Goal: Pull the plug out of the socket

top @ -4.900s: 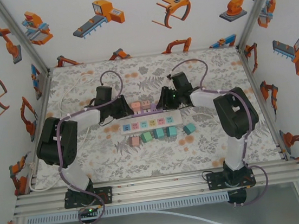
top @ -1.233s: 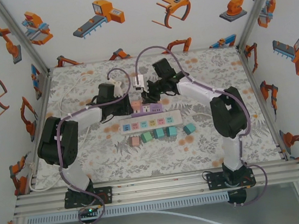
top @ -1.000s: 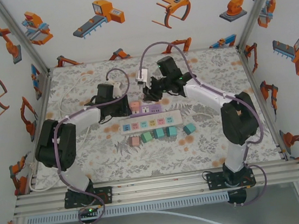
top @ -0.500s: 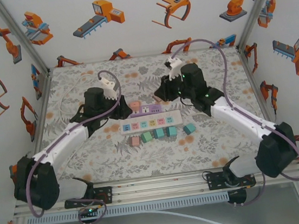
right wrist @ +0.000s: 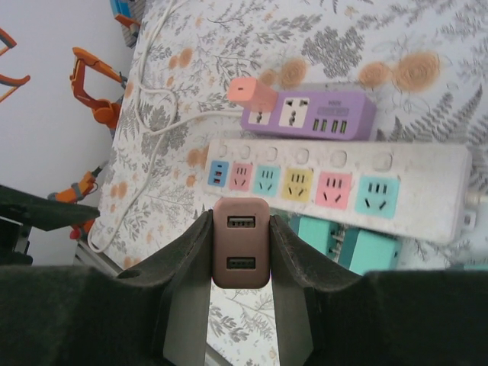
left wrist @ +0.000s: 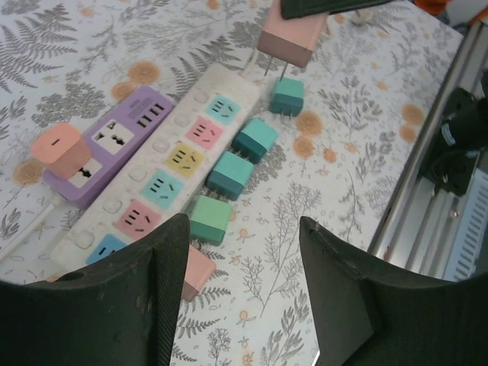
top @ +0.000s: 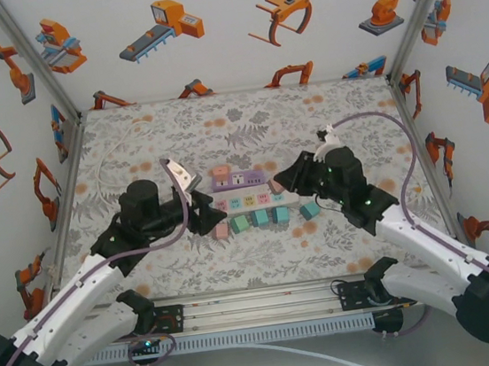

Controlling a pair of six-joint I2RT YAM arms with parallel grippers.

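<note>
The pink plug is clamped between the right fingers, clear of the purple socket strip beyond their tips. The left fingers are spread and empty. The pull appears done; next, the plug would likely be set on the counter.

You have a white tablecloth printed with grey ferns and orange blooms. White plastic power strip: sockets blue, pink, teal, yellow, pink, teal. Purple rectangular socket block, salmon cube plug. Dusty-pink USB charger plug. Teal cube adapters.
</note>
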